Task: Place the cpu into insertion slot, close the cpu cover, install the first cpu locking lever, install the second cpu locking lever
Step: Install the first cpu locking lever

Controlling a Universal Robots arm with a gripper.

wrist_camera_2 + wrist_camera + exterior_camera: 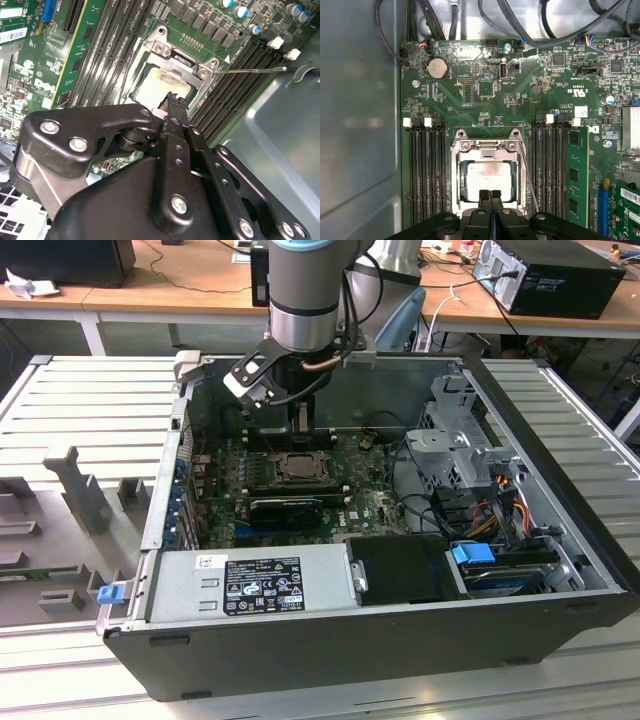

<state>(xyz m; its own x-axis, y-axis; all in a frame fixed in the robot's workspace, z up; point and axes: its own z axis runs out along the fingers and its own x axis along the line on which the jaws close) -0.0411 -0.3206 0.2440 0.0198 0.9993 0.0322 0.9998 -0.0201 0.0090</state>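
The hand is seen in both wrist views with its two black fingers pressed flat together and nothing pinched between them. In the exterior view it hangs straight down inside the open case, over the middle of the motherboard.

Directly under and just beyond the fingertips, the cpu is seated in the insertion slot, pale metal top upward. The tips stand over the chip's nearer edge; whether they touch it cannot be told. The chip is square, so no long axis can be named. It lies flat, with its edges parallel to the black memory slots that flank the socket on both sides.

The cpu cover appears to be folded down around the chip, whose top shows through the square window, so the first two steps are judged done.

A thin wire locking lever springs from the socket corner farther from the hand. In the second wrist view it slants out across the memory slots, and it is judged not to be latched. In the first wrist view its long axis runs roughly along the socket's side. It therefore lies beside the fingertips, not under them.

Farther off, the case is carried on a grey ribbed surface.
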